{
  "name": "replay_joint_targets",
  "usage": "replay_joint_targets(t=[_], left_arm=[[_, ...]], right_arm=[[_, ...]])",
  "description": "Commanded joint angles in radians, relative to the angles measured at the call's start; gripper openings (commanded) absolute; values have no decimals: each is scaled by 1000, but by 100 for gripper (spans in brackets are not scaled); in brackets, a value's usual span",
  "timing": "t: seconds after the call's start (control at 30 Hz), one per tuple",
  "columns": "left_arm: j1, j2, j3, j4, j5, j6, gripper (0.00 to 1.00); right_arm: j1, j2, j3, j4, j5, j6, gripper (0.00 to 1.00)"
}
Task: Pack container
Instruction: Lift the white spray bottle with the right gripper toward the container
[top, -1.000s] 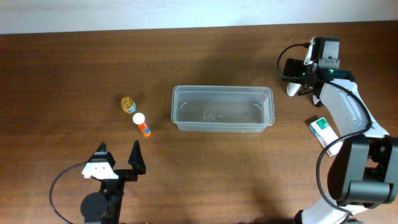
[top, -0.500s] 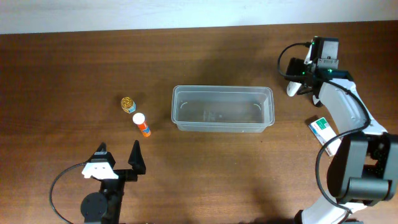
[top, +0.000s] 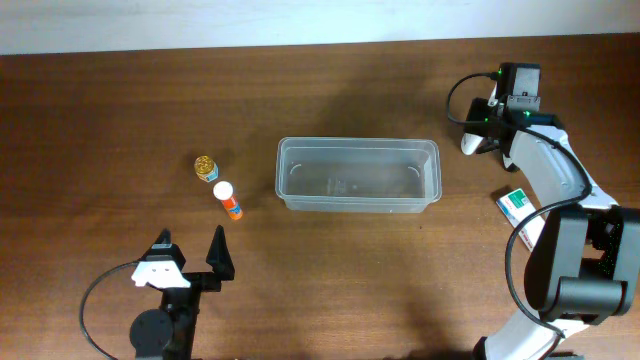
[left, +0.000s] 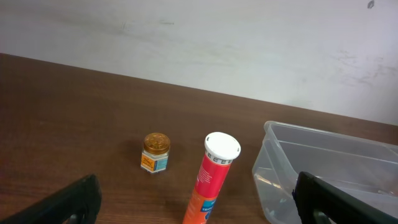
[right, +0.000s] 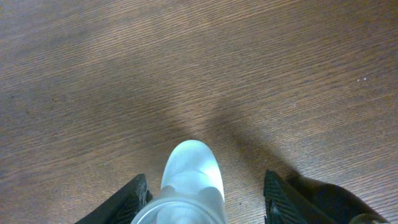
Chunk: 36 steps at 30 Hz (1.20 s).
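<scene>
- Right claw (right: 205, 179): narrowed over the last second, from wide apart to roughly half-way. Its fingers now stand on either side of a white bottle (right: 191, 168). A gap is visible on one side, so a firm clamp is not yet shown.
- White bottle: placed on the table (top: 100, 100), to the right of the container and apart from it. No shift in its position is noted over the last second.
- Container (top: 357, 175): clear tub, set upright at the middle of the table, position unchanged. No item is seen inside it.
- Left claw (top: 191, 238): held at the near left edge with its fingers wide apart and nothing between them. No change is recorded.
- Orange tube (top: 228, 199), white-capped: laid left of the container, not moved.
- Small jar (top: 205, 166), gold-lidded: set just beyond the tube, not moved.
- Green-and-white box (top: 520, 205): laid at the right, near the right arm, not moved.
- Meaning for the task: the closing is judged to be the start of the first pick, with the white bottle as the chosen item. Packing itself is judged not begun, since all visible items are outside the container.
- Still required, by judgement: a finished grip, a lift, and a carry leftwards over the container rim.
</scene>
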Motion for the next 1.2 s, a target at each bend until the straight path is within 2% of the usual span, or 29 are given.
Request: replay_joint_targets(t=[0.0, 0.4, 0.93, 1.17], left_arm=[[5, -8, -4, -3, 11, 16, 99], [5, -8, -4, -3, 11, 16, 99], [5, -8, -4, -3, 11, 16, 99], [5, -8, -4, -3, 11, 16, 99]], right_arm=[[-5, 5, 21, 4, 27, 7, 45], [-5, 5, 21, 17, 23, 7, 36], [-5, 5, 21, 51, 23, 3, 36], [-5, 5, 21, 52, 23, 3, 30]])
